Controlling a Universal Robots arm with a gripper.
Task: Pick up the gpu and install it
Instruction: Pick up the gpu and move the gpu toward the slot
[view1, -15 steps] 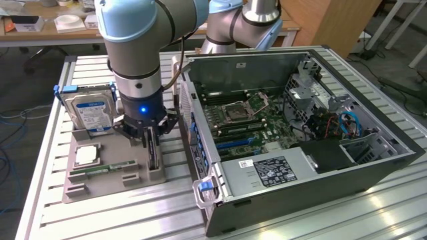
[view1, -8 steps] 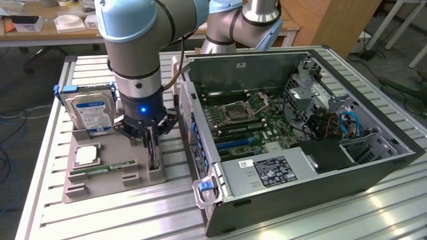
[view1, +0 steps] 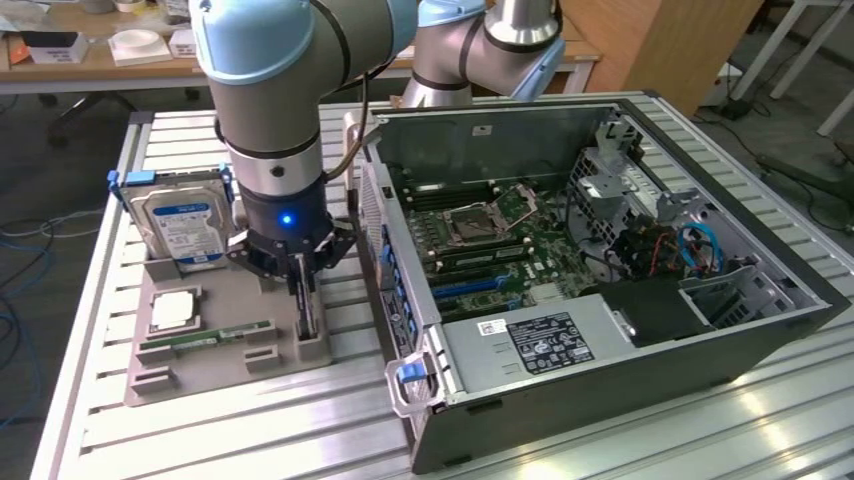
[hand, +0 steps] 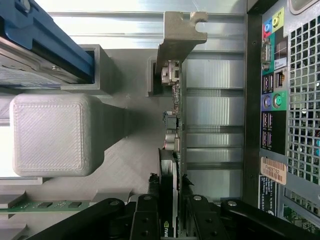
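Gripper (hand: 171, 215) straddles the gpu (hand: 174, 120), which stands on edge in a grey tray (view1: 200, 375) beside the open computer (view1: 601, 330). It is clamped. The card looks light, stiff and fragile, best held by its top edge.

Gripper (view1: 302, 285): low over the gpu (view1: 308, 322), which stands on edge in the grey tray (view1: 200, 385).
Hard drive (view1: 187, 225): ten o'clock from the gripper.
Memory stick (view1: 207, 340): eight o'clock, standing on edge.
Open computer case (view1: 667, 390): three o'clock.
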